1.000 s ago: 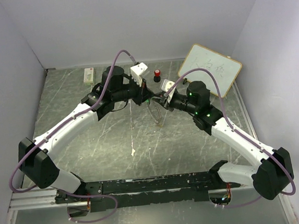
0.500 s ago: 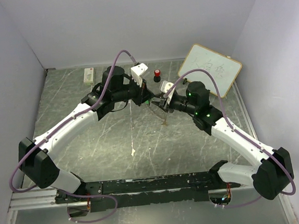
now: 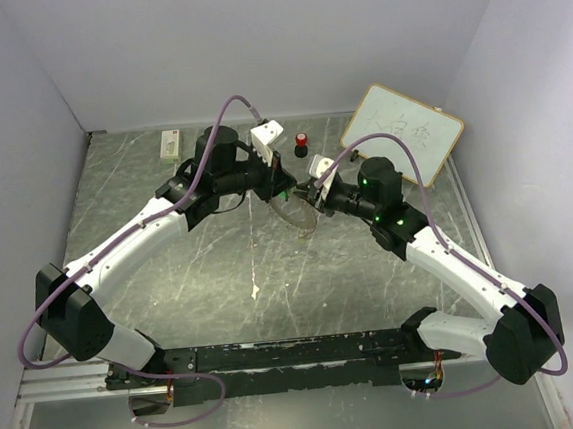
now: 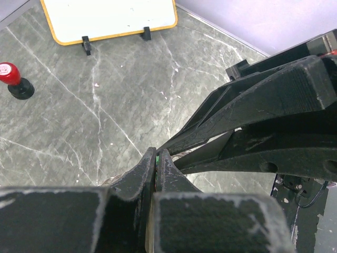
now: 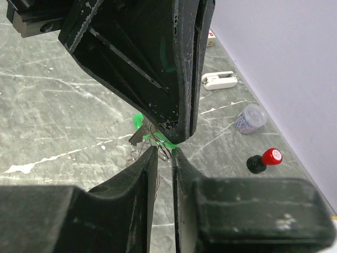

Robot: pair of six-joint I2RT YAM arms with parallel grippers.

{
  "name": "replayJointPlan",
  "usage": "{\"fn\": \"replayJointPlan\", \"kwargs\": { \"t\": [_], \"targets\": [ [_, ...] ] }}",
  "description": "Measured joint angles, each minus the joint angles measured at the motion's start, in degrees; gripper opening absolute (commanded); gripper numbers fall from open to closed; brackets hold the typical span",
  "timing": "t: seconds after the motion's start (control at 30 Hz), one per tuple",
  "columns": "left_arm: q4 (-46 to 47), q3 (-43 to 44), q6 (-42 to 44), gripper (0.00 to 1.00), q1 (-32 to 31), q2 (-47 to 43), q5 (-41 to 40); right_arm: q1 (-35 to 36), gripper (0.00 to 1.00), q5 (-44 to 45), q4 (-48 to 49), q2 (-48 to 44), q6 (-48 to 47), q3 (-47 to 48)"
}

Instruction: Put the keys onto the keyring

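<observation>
My left gripper (image 3: pixel 289 191) and right gripper (image 3: pixel 311 198) meet tip to tip above the middle of the table. The left gripper (image 4: pixel 156 157) is shut on the green-headed key (image 5: pixel 138 122), whose silver shaft points down-left in the right wrist view. The right gripper (image 5: pixel 164 152) has its jaws close together around the thin silver keyring (image 5: pixel 162 148), which touches the green key. The keyring (image 3: pixel 303 219) hangs below both grippers. The left fingers (image 5: pixel 179 79) fill the top of the right wrist view. The yellow-orange key is out of view.
A red-capped black knob (image 3: pixel 301 143) stands behind the grippers. A small whiteboard (image 3: pixel 403 132) leans at the back right. A small clear cup of clips (image 5: pixel 250 118) and a white clip (image 5: pixel 219 80) lie near the wall. A white box (image 3: pixel 169 144) sits at the back left.
Both grippers stay tip to tip. The right gripper has shifted slightly, and the keyring hanging under them has swung and now sits a little higher.
</observation>
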Motion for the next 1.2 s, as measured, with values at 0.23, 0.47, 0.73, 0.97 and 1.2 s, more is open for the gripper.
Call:
{"fn": "replayJointPlan", "kwargs": {
  "t": [0.23,0.47,0.73,0.97,1.2],
  "targets": [
    [0.04,0.0,-0.02,0.07,0.0,0.0,0.09,-0.11,0.12,-0.42,-0.07,0.02,-0.15,0.0],
    [0.02,0.17,-0.42,0.07,0.0,0.04,0.2,-0.07,0.13,-3.1,-0.04,0.0,-0.42,0.0],
    [-0.07,0.72,-0.42,0.07,0.0,0.55,0.42,-0.07,0.0,-4.31,-0.02,0.28,-0.57,0.02],
    [0.35,0.72,-0.66,0.07,0.02,0.68,-0.33,-0.11,0.0,-3.1,1.97,0.22,1.57,-0.63],
    [2.69,0.15,-3.06,0.07,-0.02,0.52,-1.57,-0.39,0.0,-1.16,10.47,-2.43,6.16,-5.77]
  ]
}}
